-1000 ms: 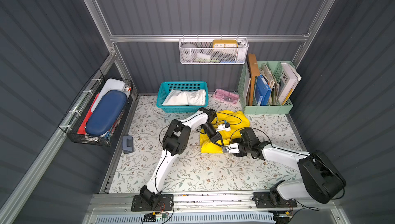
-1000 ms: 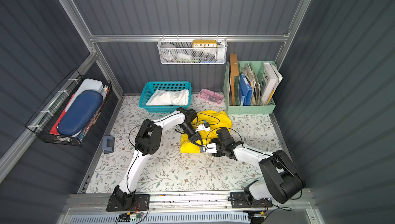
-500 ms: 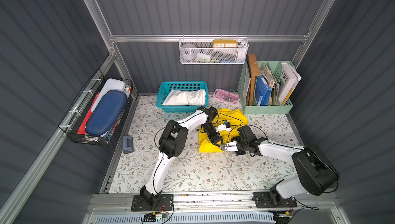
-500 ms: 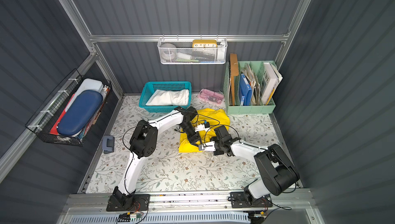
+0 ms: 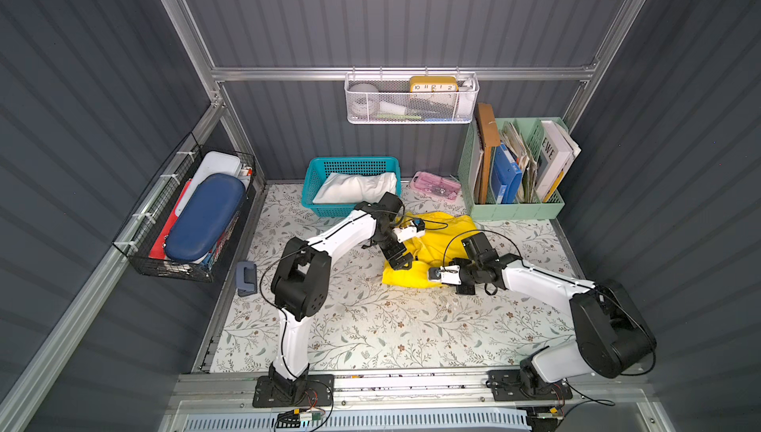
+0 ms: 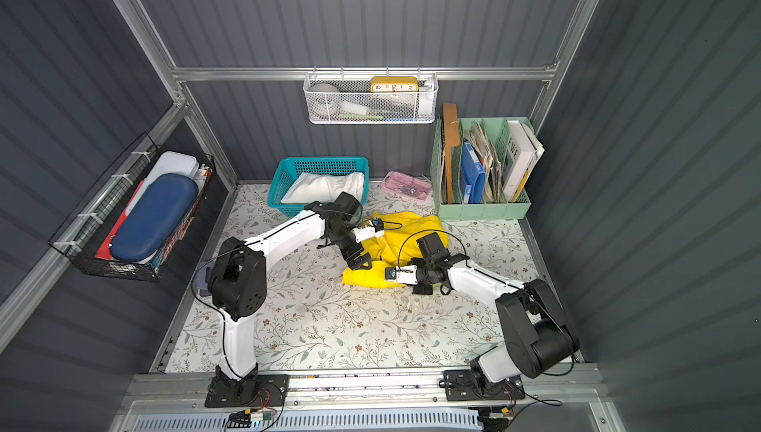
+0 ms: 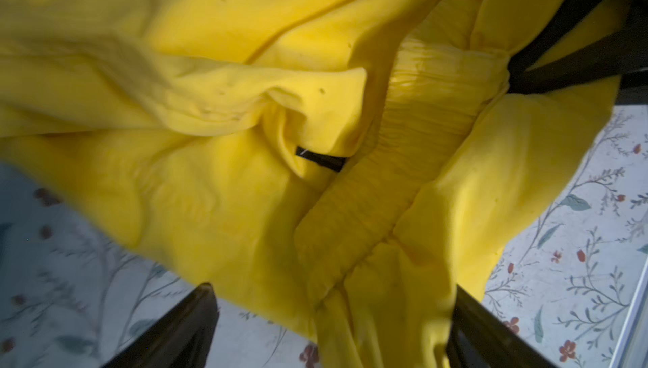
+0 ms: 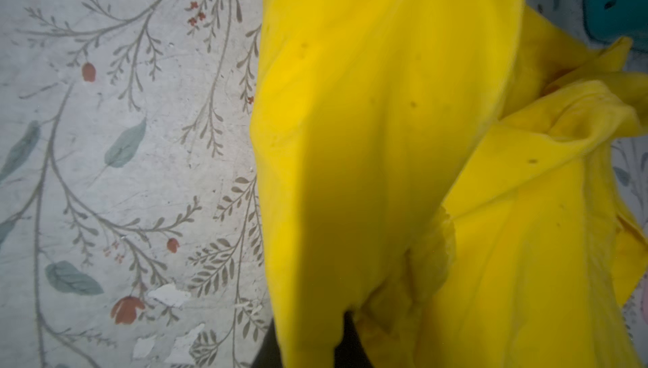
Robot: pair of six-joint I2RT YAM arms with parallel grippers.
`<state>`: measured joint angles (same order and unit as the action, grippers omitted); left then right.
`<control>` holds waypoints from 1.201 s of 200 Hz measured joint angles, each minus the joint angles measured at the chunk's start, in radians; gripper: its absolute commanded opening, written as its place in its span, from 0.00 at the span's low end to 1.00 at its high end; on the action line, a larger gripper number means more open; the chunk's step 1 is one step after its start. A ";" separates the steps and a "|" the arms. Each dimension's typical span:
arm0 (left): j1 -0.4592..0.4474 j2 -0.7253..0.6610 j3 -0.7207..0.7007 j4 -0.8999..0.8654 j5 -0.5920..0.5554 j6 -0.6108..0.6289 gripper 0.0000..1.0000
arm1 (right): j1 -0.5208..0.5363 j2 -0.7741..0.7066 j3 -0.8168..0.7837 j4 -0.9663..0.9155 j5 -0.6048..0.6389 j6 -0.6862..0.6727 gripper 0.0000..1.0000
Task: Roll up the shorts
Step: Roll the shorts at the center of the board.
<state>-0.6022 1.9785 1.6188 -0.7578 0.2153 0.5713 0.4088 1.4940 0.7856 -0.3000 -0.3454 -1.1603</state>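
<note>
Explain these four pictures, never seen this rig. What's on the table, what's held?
Two robot arms, the left arm and the right arm, stand on a rail at the front of a flowered table. Two pictures look down from overhead and are almost alike. The two close-ups come from cameras on the arms' wrists. Yellow shorts lie crumpled mid-table, and white shorts sit in a teal basket behind them. The left end effector is open over the yellow shorts. The right end effector looks shut on their near edge.
</note>
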 measured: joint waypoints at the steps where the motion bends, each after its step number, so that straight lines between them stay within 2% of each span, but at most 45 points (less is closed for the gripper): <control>1: 0.000 -0.004 -0.003 0.003 -0.003 0.000 1.00 | 0.000 0.003 0.005 -0.007 -0.003 0.005 0.00; 38: 0.026 -0.201 -0.098 0.197 -0.145 -0.010 1.00 | -0.019 0.082 0.137 -0.195 -0.071 0.101 0.00; 67: 0.026 -0.339 -0.200 0.340 -0.164 0.022 1.00 | -0.049 0.173 0.254 -0.333 -0.150 0.178 0.00; 95: 0.022 -0.406 -0.307 0.448 -0.179 0.062 1.00 | -0.082 0.275 0.369 -0.457 -0.222 0.248 0.00; 142: -0.027 -0.439 -0.491 0.548 -0.185 0.145 1.00 | -0.131 0.363 0.464 -0.591 -0.325 0.311 0.00; 201: -0.227 -0.385 -0.543 0.678 -0.190 0.250 1.00 | -0.173 0.470 0.557 -0.753 -0.421 0.288 0.00; 240: -0.275 -0.322 -0.589 0.718 -0.186 0.288 1.00 | -0.174 0.487 0.559 -0.797 -0.444 0.270 0.00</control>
<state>-0.8772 1.6569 1.0294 -0.0402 0.0296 0.8589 0.2344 1.9808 1.3449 -1.0973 -0.7891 -0.8906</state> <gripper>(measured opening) 0.997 0.112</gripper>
